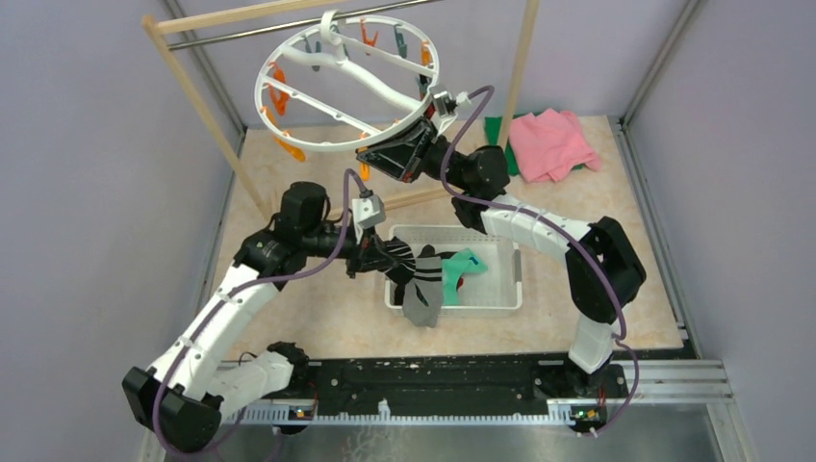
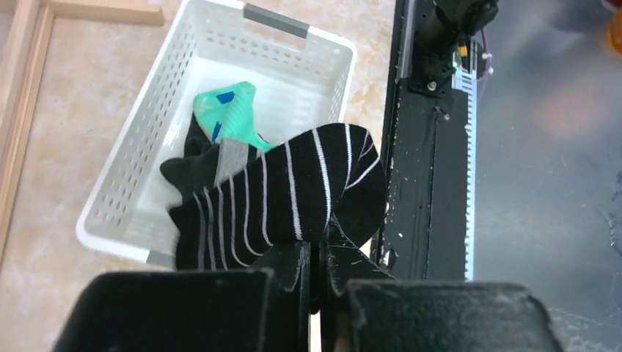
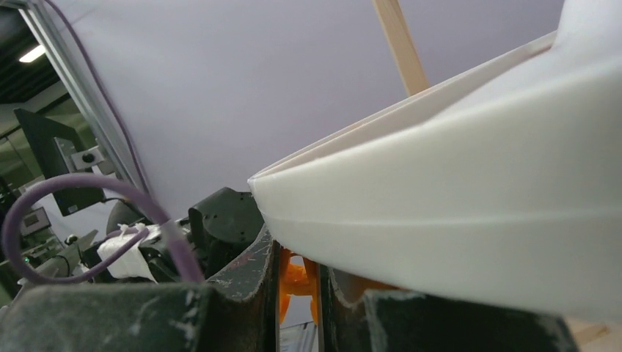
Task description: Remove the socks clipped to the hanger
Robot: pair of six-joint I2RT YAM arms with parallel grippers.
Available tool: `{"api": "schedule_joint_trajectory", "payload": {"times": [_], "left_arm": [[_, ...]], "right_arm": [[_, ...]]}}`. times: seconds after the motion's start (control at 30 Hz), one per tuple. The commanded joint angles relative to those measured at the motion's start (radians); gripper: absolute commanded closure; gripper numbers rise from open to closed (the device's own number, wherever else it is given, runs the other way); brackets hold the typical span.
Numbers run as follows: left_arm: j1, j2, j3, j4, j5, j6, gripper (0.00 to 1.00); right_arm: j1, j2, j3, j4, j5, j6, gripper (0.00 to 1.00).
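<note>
The hanger (image 1: 346,82), a white ring with orange and teal clips, hangs tilted at the back. My right gripper (image 1: 373,162) sits under the ring's near rim. In the right wrist view the gripper (image 3: 297,271) is shut on an orange clip (image 3: 295,282) just beneath the white ring (image 3: 455,213). My left gripper (image 1: 385,255) is shut on a black-white striped sock (image 1: 402,258) at the left end of the white basket (image 1: 510,289). Seen from the left wrist, the striped sock (image 2: 293,191) hangs from the gripper (image 2: 320,253) over the basket (image 2: 293,29). No sock shows on the hanger.
A teal sock (image 2: 231,110) and a black-and-grey sock (image 2: 198,165) lie in the basket. The wooden-and-metal rack (image 1: 241,14) carries the hanger. Pink cloth (image 1: 550,142) and green cloth (image 1: 496,130) lie at the back right. A black rail (image 1: 433,380) runs along the near edge.
</note>
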State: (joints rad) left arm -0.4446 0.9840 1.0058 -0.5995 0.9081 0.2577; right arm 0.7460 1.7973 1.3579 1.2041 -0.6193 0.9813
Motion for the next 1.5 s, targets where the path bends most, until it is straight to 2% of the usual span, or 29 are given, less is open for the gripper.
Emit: {"api": "schedule_joint_trajectory", "payload": {"times": [0.0, 0.07, 0.1, 0.13, 0.23, 0.27, 0.63, 0.83, 0.97, 1.07, 1.2, 1.27, 1.37, 1.4, 1.47], "left_arm": [[-0.085, 0.054, -0.002, 0.078, -0.01, 0.15, 1.0], [-0.123, 0.104, 0.012, 0.071, -0.045, 0.19, 0.99], [-0.147, 0.126, 0.019, 0.071, -0.08, 0.207, 0.9], [-0.166, 0.147, 0.021, 0.072, -0.104, 0.233, 0.76], [-0.208, 0.202, 0.014, 0.083, -0.225, 0.306, 0.07], [-0.211, 0.214, 0.009, 0.083, -0.258, 0.328, 0.02], [-0.271, 0.256, -0.034, 0.022, -0.312, 0.598, 0.02], [-0.36, 0.362, -0.019, 0.05, -0.379, 0.673, 0.11], [-0.382, 0.426, -0.067, 0.183, -0.483, 0.687, 0.19], [-0.377, 0.507, -0.032, 0.232, -0.623, 0.605, 0.25], [-0.31, 0.564, 0.087, 0.14, -0.52, 0.532, 0.27], [-0.297, 0.557, 0.09, 0.129, -0.473, 0.521, 0.26], [-0.303, 0.554, 0.031, 0.184, -0.52, 0.552, 0.3], [-0.319, 0.553, -0.012, 0.223, -0.594, 0.565, 0.29], [-0.357, 0.553, -0.092, 0.3, -0.73, 0.623, 0.19]], "right_arm": [[0.005, -0.05, 0.022, -0.013, 0.013, -0.036, 0.99], [0.005, -0.053, 0.015, -0.018, 0.01, -0.04, 0.99], [0.006, -0.056, 0.01, -0.025, 0.01, -0.044, 0.99], [0.005, -0.061, 0.005, -0.03, 0.011, -0.05, 0.99], [0.004, -0.081, -0.009, -0.062, 0.022, -0.083, 0.99], [0.005, -0.09, -0.012, -0.077, 0.026, -0.094, 0.98], [0.01, -0.119, -0.04, -0.179, 0.051, -0.141, 0.94], [0.016, -0.125, -0.048, -0.223, 0.056, -0.165, 0.93], [0.017, -0.137, -0.063, -0.233, 0.064, -0.173, 0.93], [0.021, -0.142, -0.071, -0.236, 0.059, -0.174, 0.93], [0.026, -0.143, -0.08, -0.239, 0.048, -0.171, 0.93], [0.027, -0.141, -0.084, -0.237, 0.043, -0.17, 0.93], [0.027, -0.136, -0.09, -0.229, 0.041, -0.166, 0.93], [0.027, -0.136, -0.092, -0.227, 0.041, -0.165, 0.93], [0.026, -0.136, -0.098, -0.227, 0.041, -0.163, 0.93]]}}
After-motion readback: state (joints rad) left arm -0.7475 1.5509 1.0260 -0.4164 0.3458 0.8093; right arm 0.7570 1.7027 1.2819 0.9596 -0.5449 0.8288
